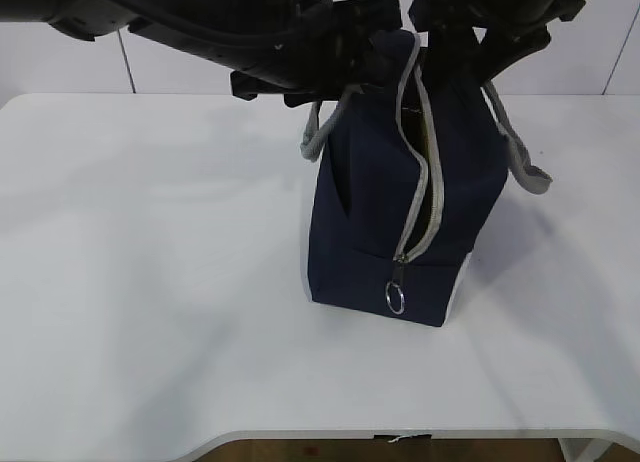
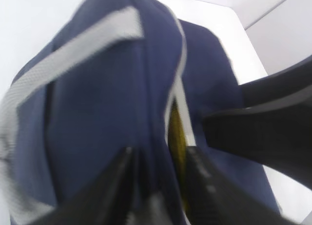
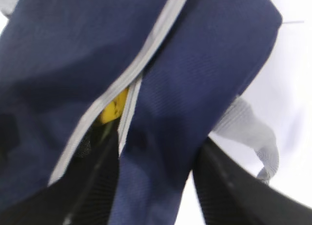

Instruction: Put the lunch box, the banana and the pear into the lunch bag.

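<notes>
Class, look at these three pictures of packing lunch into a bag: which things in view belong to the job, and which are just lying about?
Belongs to the job:
- lunch bag, zipper partly open
- something yellow inside the opening, fruit by its colour
- left gripper and right gripper, at the bag's top

Just lying about:
- nothing; only the white table

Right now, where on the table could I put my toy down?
Left of the lunch bag the white table is bare, and in front of it too. Up top it's crowded: both claws sit right at the bag's opening.

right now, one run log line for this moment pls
lunch bag: upright on table, zipper part open | inside: yellow item in gap | left gripper, right gripper: jaws astride bag top edges | lunch box: not visible
</notes>
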